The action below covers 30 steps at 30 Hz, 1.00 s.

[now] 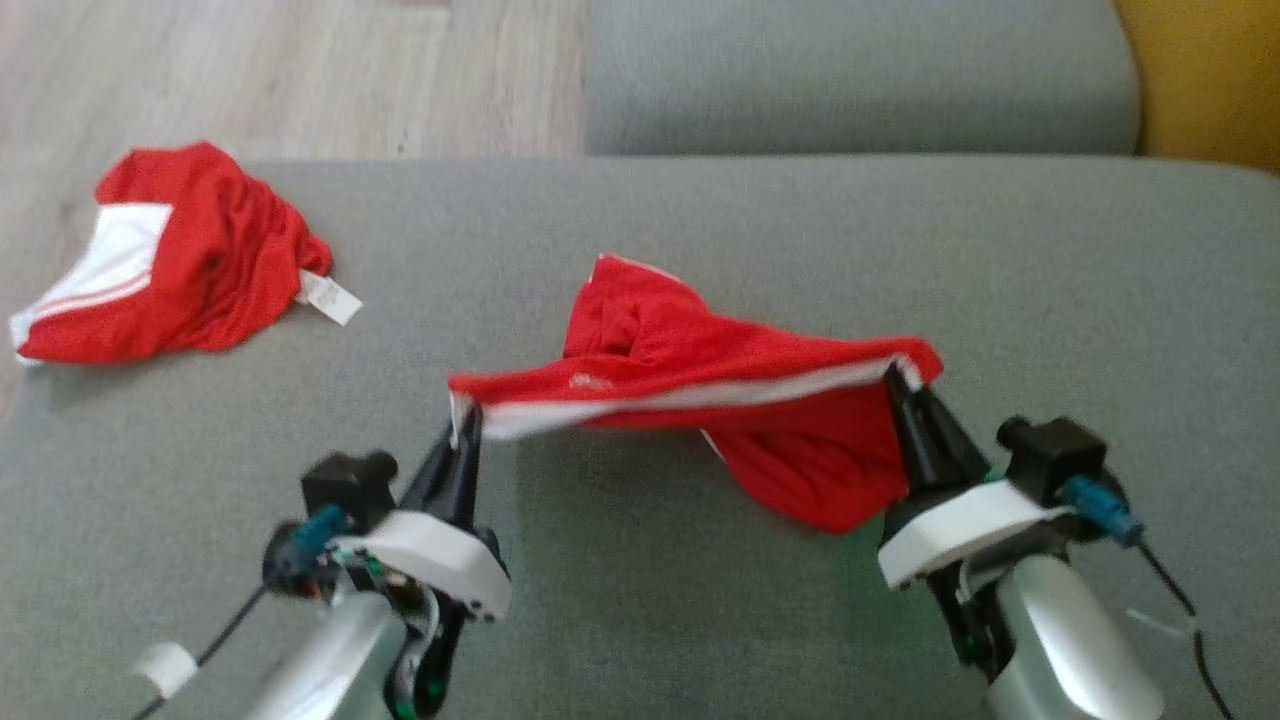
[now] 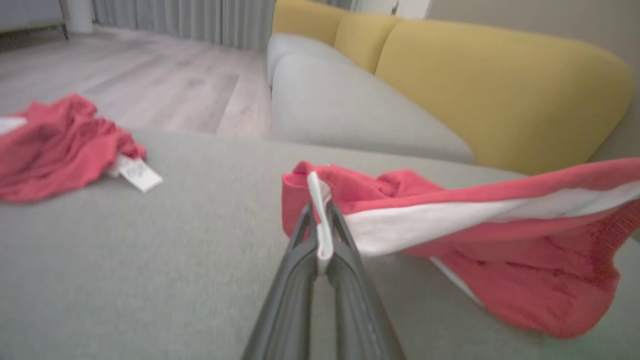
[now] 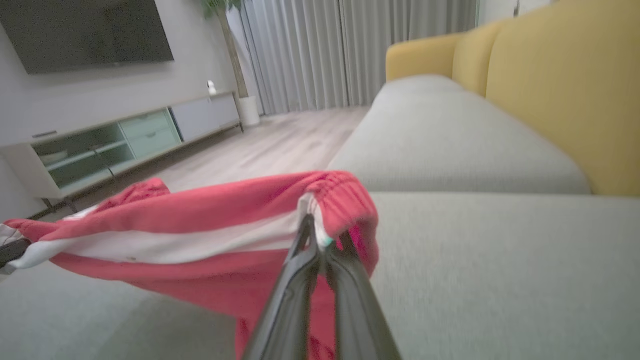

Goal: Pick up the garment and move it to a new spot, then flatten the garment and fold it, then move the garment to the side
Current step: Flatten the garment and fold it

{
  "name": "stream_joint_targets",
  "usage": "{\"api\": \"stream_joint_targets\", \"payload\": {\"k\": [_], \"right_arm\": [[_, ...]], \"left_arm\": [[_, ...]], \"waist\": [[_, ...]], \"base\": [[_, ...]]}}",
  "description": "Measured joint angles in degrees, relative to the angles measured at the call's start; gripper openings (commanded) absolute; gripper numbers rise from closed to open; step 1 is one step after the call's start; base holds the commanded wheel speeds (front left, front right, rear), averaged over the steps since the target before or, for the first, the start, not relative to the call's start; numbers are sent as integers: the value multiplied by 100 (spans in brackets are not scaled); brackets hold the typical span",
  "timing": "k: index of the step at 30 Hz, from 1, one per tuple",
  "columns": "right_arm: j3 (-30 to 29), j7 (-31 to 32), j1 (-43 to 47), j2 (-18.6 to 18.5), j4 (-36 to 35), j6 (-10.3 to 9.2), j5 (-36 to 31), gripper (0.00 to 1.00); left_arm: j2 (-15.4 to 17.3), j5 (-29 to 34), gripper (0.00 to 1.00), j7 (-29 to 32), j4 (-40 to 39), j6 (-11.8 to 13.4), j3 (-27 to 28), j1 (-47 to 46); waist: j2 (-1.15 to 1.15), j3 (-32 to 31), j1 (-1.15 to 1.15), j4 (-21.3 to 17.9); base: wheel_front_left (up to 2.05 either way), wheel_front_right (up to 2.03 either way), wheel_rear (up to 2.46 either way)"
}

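Both pale forearms reach in from the near edge, angled slightly inward. The left gripper [image 1: 467, 418] and right gripper [image 1: 896, 380], fingers pointing away, each pinch tight on one end of the garment [image 1: 700, 360].

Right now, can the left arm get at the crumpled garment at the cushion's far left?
Probably not: the left gripper is shut on the stretched garment. The cushion toward the crumpled garment lies bare, so the way looks free once it lets go.
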Motion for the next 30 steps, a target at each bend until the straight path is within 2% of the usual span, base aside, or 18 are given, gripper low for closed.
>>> {"api": "stream_joint_targets", "payload": {"k": [4,12,18,24,27,30], "right_arm": [[-111,64,2,0,-756,0,-1,0],[-281,684,22,-159,-2800,0,-1,0],[-480,1356,32,-277,-3966,0,-18,0],[-487,1931,16,-332,-4165,0,42,0],[-349,2084,-136,-345,-3871,0,98,0],[-209,2132,-723,-363,-3337,0,175,0]], "left_arm": [[332,175,0,119,-1001,193,63,-19],[1048,512,0,958,-3148,623,223,-521],[1349,610,0,1603,-4050,743,380,-1189],[1432,642,0,1954,-3925,643,420,-1648],[1411,631,0,2003,-3567,501,354,-1874],[1377,627,0,2035,-3131,374,352,-2271]], "waist": [[0,-279,0,11],[0,-728,-1,45],[0,-752,-1,25],[0,-480,0,-50],[0,-240,1,-102],[0,80,1,-168]], "base": [[0,0,0],[0,0,0],[0,0,0],[0,0,0],[0,0,0],[0,0,0]]}}
